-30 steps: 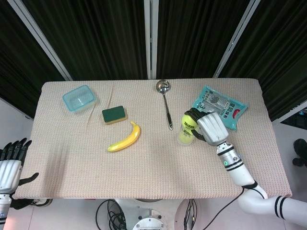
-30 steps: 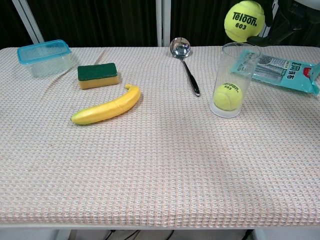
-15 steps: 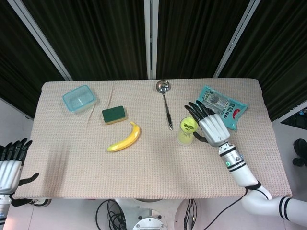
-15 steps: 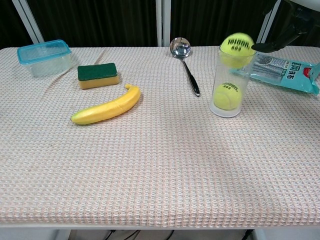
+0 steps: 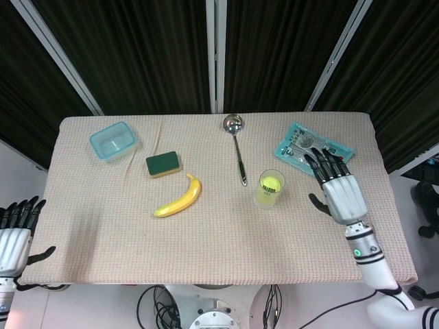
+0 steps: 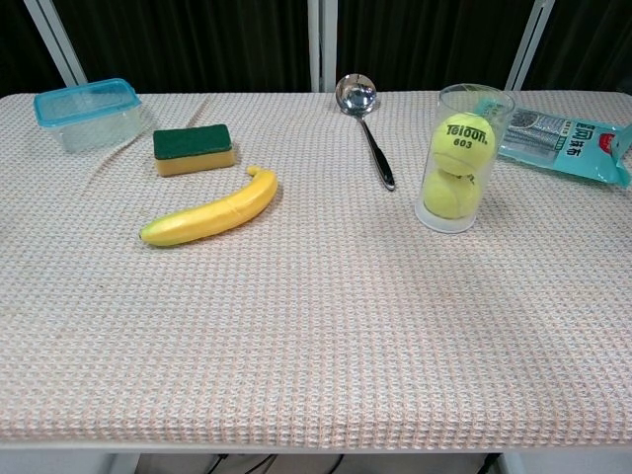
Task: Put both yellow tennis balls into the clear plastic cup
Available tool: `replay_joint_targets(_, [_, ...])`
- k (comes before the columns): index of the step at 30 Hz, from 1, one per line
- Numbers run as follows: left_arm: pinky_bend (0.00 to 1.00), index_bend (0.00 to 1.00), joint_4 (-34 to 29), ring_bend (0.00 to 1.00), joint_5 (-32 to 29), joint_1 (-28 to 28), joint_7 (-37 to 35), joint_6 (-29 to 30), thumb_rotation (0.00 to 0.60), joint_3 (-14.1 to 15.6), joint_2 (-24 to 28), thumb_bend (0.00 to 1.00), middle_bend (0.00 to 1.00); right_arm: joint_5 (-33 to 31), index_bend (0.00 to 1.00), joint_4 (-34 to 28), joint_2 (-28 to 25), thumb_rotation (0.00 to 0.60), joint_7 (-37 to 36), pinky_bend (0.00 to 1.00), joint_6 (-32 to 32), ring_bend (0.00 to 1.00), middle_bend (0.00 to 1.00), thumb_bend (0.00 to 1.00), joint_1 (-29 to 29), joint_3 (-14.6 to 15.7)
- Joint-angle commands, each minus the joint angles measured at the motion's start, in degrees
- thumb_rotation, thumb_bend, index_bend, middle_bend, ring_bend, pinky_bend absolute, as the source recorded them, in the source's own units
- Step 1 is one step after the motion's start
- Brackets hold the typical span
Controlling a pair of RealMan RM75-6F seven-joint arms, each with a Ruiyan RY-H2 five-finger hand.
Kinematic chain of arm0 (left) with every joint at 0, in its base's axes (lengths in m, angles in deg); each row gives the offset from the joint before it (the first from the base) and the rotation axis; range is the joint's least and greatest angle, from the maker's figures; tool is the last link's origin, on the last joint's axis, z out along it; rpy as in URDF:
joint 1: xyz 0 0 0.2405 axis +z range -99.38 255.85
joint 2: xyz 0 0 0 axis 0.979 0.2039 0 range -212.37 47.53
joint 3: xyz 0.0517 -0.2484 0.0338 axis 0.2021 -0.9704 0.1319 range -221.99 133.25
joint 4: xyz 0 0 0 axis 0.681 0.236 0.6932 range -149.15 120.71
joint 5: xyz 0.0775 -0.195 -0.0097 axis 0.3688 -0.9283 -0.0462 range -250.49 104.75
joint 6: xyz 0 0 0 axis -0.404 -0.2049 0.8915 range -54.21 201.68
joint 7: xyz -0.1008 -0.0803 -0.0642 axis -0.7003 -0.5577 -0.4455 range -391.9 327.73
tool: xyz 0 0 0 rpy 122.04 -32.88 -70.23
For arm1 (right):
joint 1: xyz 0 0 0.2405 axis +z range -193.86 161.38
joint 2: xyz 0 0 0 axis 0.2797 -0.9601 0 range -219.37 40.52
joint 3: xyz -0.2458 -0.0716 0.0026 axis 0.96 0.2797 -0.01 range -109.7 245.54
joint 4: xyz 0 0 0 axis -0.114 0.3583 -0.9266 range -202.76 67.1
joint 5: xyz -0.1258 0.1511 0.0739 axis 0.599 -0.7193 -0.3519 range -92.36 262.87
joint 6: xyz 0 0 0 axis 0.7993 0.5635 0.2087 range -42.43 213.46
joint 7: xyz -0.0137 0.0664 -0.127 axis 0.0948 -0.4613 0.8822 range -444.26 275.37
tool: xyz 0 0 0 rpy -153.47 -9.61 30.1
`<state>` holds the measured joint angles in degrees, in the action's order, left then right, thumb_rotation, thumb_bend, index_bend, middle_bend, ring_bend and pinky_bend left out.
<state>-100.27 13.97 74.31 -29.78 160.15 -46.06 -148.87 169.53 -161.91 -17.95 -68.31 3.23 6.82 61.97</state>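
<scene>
Both tennis balls (image 6: 464, 138) sit stacked inside the clear cup (image 6: 460, 212) on the bench (image 6: 326, 326); the right hand (image 5: 339, 193) hovers beside it, fingers spread, holding nothing.

**Cup holds yellow, right hand spread beside it**

Right of the frame's centre, the clear plastic cup (image 5: 269, 188) stands upright on the beige table (image 5: 219, 240), with a yellow tennis ball (image 5: 271, 183) visible through its mouth. To its right, apart from it, the right hand (image 5: 336, 188) hovers with fingers spread and nothing in it, its fingertips over the teal packet (image 5: 305, 145). A ladle (image 5: 237, 149) lies at upper centre. Left of the cup lie a banana (image 5: 180, 198), a green sponge (image 5: 163, 164) and a blue container (image 5: 112, 140). The left hand (image 5: 15, 233) sits at the lower left edge, off the table, fingers apart.
</scene>
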Motion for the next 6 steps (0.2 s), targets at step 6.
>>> replay_joint_targets(6, [0.0, 0.02, 1.35, 0.0, 0.01, -1.02, 0.77, -0.1, 0.6, -1.01, -0.76, 0.0, 0.0, -2.33, 0.0, 11.15, 1.11, 0.6, -8.0, 0.0, -9.28, 0.0, 0.0, 0.16, -14.3, 6.02])
